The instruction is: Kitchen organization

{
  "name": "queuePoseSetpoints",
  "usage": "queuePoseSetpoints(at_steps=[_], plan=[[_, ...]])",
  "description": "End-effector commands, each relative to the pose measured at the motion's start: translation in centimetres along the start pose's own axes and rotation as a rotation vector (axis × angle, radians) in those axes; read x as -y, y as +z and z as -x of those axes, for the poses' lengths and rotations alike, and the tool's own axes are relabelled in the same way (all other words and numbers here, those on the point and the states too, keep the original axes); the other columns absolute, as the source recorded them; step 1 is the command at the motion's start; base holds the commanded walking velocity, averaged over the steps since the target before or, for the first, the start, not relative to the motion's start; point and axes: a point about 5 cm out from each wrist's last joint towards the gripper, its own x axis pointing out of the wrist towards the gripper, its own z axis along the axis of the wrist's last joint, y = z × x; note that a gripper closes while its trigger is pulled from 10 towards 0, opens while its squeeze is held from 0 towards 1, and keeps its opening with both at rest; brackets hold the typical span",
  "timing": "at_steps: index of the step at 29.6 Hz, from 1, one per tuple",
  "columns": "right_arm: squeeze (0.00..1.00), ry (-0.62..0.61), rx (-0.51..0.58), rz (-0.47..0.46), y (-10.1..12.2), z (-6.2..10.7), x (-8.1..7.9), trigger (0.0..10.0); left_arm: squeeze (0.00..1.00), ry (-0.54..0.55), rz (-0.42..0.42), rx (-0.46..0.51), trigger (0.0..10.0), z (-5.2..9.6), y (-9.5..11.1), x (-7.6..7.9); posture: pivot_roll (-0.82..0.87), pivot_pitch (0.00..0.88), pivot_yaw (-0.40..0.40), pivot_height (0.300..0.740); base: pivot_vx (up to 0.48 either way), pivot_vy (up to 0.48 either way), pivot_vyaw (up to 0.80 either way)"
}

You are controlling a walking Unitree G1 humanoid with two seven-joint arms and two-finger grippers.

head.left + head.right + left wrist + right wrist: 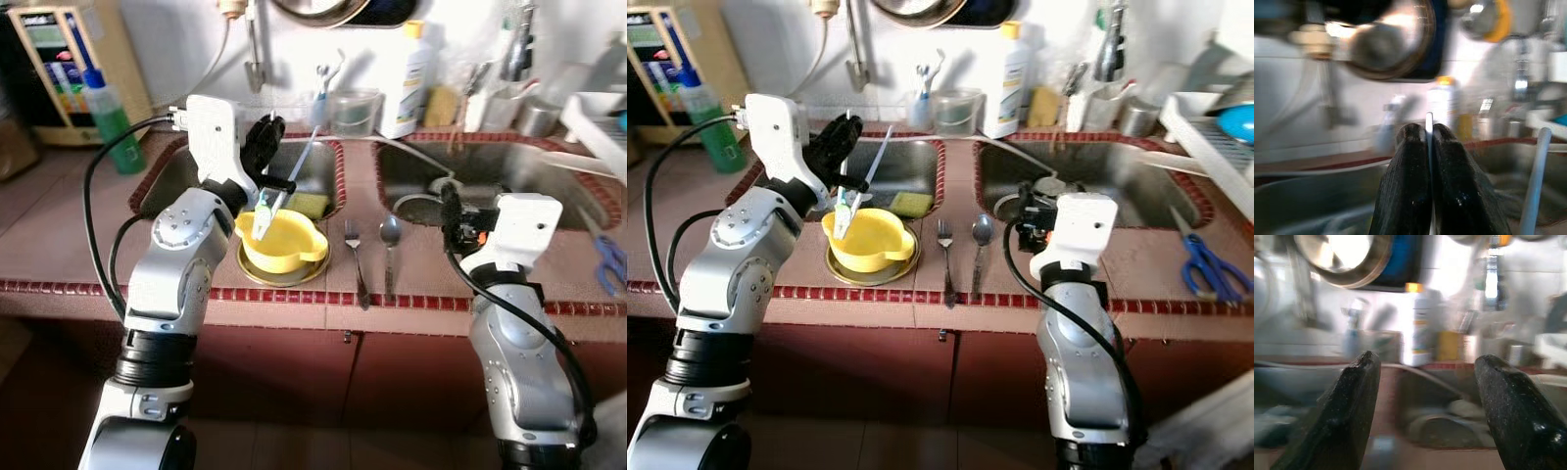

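My left gripper (276, 184) is shut on thin white tongs with a green end (263, 217). It holds the tongs slanted, with the green end in the air above a yellow bowl (289, 247). The bowl sits on a metal plate on the counter in front of the left sink (318, 166). In the left wrist view the two black fingers (1410, 166) press together on one white arm of the tongs. A fork (355, 262) and a spoon (390, 245) lie side by side to the right of the bowl. My right gripper (1422, 362) stands open and holds nothing, near the front rim of the right sink (490, 171).
A yellow-green sponge (312, 204) lies in the left sink. A green bottle (113, 122) stands at the far left, and a white bottle (409, 83) and jars stand behind the sinks. Blue scissors (1207, 266) lie on the right counter below a dish rack (602, 122).
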Motion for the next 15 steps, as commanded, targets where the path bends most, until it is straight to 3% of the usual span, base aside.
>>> queuePoseSetpoints(at_steps=[1,7,15], plan=[[0.00,-0.004,0.022,0.013,0.5,-0.1,0.2,10.0,0.00,-0.003,0.006,0.002,10.0,-0.1,0.1,0.1,-0.11,0.000,0.048,0.703,0.000,0.356,0.00],[0.00,-0.011,0.020,0.012,0.5,0.1,0.3,10.0,0.00,0.002,-0.019,-0.035,10.0,-0.2,-0.4,0.3,-0.12,0.000,0.052,0.703,0.000,0.085,0.00],[0.00,-0.012,0.014,0.011,0.5,0.3,0.3,10.0,0.00,-0.089,-0.091,-0.076,10.0,0.4,-1.4,0.5,-0.12,0.000,0.055,0.703,0.000,0.000,0.00]])
